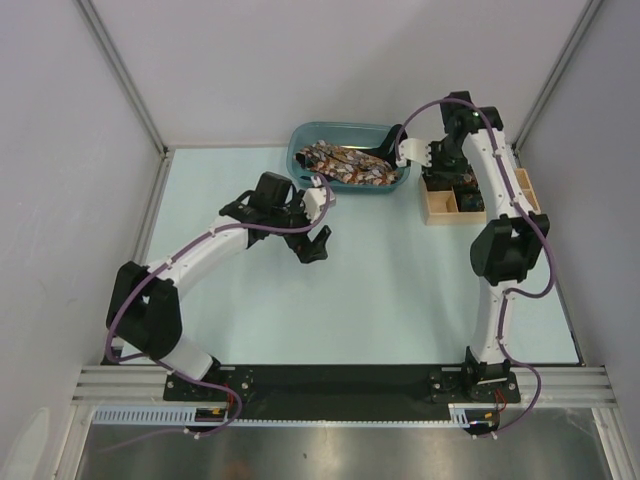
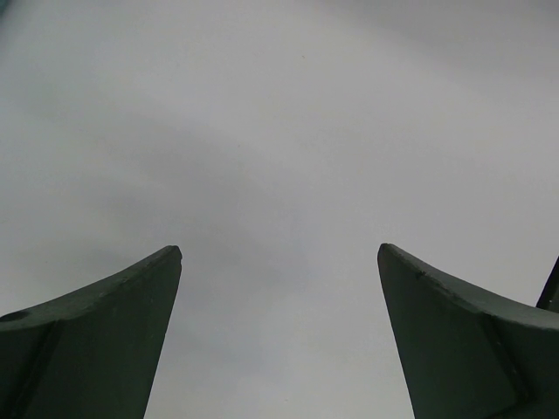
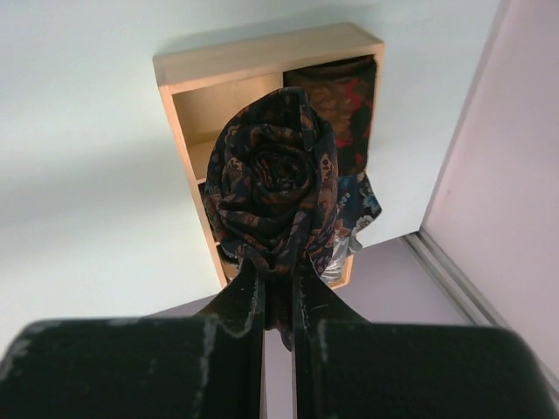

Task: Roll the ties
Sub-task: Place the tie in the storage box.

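My right gripper (image 3: pixel 278 271) is shut on a rolled dark tie (image 3: pixel 272 175) with a brown and blue print, held above the wooden box (image 3: pixel 188 74). The box holds a maroon rolled tie (image 3: pixel 336 96) and a blue floral tie (image 3: pixel 356 209). In the top view the right gripper (image 1: pixel 447 165) hangs over that box (image 1: pixel 437 208). Several loose ties (image 1: pixel 345 165) lie in the blue bin (image 1: pixel 300 140). My left gripper (image 1: pixel 318 242) is open and empty over the table, in front of the bin; its wrist view (image 2: pixel 279 253) shows only bare table between the fingers.
The wooden box stands at the back right next to the blue bin. The enclosure's right wall (image 3: pixel 515 148) is close beside the box. Purple cables (image 1: pixel 520 215) run along both arms.
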`<state>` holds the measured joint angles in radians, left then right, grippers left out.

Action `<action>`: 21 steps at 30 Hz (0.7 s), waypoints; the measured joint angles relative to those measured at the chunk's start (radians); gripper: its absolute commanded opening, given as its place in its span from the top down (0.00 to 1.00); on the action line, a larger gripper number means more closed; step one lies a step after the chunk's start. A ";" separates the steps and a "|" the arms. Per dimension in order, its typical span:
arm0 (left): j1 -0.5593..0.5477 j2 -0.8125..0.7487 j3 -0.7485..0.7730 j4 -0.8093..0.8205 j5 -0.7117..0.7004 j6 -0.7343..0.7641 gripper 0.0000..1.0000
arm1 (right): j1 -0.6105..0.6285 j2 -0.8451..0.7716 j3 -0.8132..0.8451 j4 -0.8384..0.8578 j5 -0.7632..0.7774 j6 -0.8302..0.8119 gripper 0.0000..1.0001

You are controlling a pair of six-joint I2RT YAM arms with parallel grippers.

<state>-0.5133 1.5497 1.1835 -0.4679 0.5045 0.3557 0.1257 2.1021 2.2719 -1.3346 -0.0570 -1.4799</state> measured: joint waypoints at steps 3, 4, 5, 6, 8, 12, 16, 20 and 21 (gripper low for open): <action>0.001 -0.010 -0.008 0.007 0.000 -0.002 0.00 | 0.011 0.049 0.000 0.000 0.057 -0.003 1.00; 0.001 -0.011 -0.010 0.011 0.000 -0.002 0.00 | 0.015 0.070 0.000 0.001 0.077 -0.002 1.00; 0.001 -0.012 -0.010 0.013 0.000 -0.005 0.01 | 0.017 0.085 0.000 0.001 0.087 -0.002 1.00; 0.001 -0.013 -0.010 0.014 0.000 -0.007 0.01 | 0.020 0.102 0.000 0.001 0.103 0.002 1.00; 0.002 -0.013 -0.011 0.018 -0.001 -0.007 0.00 | 0.024 0.123 0.000 0.000 0.118 0.008 1.00; 0.004 -0.013 -0.013 0.018 -0.001 -0.008 0.01 | 0.035 0.150 0.000 0.001 0.151 0.029 1.00; 0.006 -0.013 -0.013 0.018 -0.001 -0.007 0.01 | 0.041 0.173 0.000 0.001 0.186 0.050 1.00; 0.007 -0.014 -0.018 0.019 -0.004 -0.007 0.00 | 0.043 0.191 -0.009 0.004 0.214 0.069 1.00; 0.007 -0.015 -0.019 0.018 -0.004 -0.007 0.00 | 0.043 0.191 -0.015 0.005 0.221 0.073 1.00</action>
<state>-0.5060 1.5349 1.1645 -0.4496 0.5007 0.3485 0.1684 2.2932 2.2566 -1.3300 0.1642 -1.4067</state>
